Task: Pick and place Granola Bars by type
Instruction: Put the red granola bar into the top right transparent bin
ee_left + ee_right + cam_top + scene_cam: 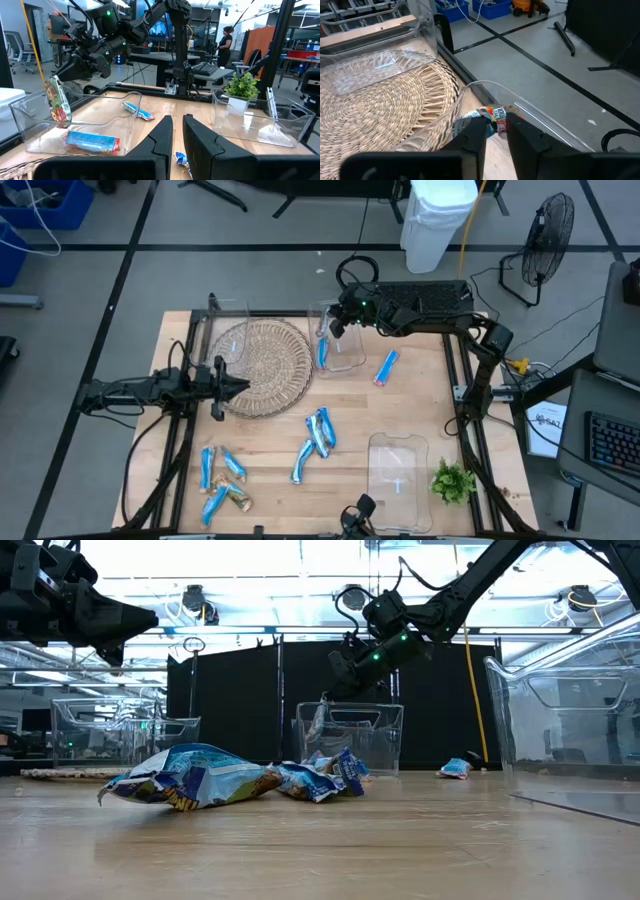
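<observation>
Right wrist view: your right hand (496, 127) has its fingers a little apart, with a reddish granola bar (492, 114) at the tips. You can't tell from here whether the pads grip it or have let go. The left wrist view shows that bar standing nearly upright inside the clear bin (100, 112), leaning at the wall directly under the hand. The high view puts this bin at 12 o'clock on the bench (270, 500).

To finish the drop cleanly, open fully before you lift, then rise straight up so neither finger catches the wrapper or the bin's rim. The bar looks light and slick, so it will likely tip flat by itself.

A blue bar (92, 141) already lies in the same bin. Check that the reddish one truly belongs with it, since the sort is by type.

Just outside the bin, toward 1 o'clock, another blue bar (386, 367) lies on the bench. More bars sit in a middle cluster (318, 430) and a 7 o'clock cluster (220, 475).

Your left hand (225, 385) waits at 9 o'clock by the wicker mat (262, 365), fingers nearly together, holding nothing.
</observation>
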You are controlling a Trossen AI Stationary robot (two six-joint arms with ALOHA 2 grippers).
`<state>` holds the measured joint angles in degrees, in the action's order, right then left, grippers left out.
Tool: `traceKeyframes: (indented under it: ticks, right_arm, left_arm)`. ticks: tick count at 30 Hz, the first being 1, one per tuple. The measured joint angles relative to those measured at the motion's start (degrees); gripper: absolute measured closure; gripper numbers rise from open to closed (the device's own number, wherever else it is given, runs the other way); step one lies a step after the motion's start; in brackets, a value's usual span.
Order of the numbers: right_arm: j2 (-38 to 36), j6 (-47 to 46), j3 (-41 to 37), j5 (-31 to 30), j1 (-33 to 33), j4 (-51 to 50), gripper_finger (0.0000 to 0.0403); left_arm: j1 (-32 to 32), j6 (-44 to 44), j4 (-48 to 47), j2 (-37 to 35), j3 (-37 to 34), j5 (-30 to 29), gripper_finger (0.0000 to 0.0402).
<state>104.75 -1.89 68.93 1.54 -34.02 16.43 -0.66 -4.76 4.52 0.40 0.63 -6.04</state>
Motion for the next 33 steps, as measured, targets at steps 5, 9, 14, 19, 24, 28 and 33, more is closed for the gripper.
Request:
traceKeyframes:
  ticks: [5, 9, 14, 19, 24, 28, 33]
  right_arm:
    - [0.00, 0.00, 0.00, 0.02, 0.00, 0.00, 0.0308]
    - [0.00, 0.00, -0.04, 0.02, 0.00, 0.00, 0.0291]
    - [0.00, 1.07, -0.04, 0.11, 0.67, -0.38, 0.0275]
    - [-0.02, 1.42, -0.04, 0.13, 2.36, -0.42, 0.0261]
    - [-0.33, 2.54, -0.07, 0.09, 3.77, 0.05, 0.0255]
    - [-0.33, 3.24, -0.07, 0.07, 4.76, -0.38, 0.0255]
    - [-1.97, 5.41, -0.11, 0.09, 6.19, -5.47, 0.0255]
  left_arm:
    - [0.01, 0.00, -0.01, 0.01, 0.00, 0.00, 0.0353]
    - [0.01, -0.01, 0.01, 0.01, 0.01, 0.00, 0.0353]
    - [0.00, 0.00, -0.01, 0.01, 0.00, 0.01, 0.0353]
    - [0.01, 0.01, 0.01, 0.01, -0.01, 0.00, 0.0353]
    - [0.01, -0.01, -0.01, 0.02, -0.01, 0.00, 0.0353]
    - [0.00, 0.01, 0.00, 0.01, -0.01, 0.00, 0.0353]
    - [-0.01, 0.01, 0.01, 0.02, -0.01, 0.00, 0.0353]
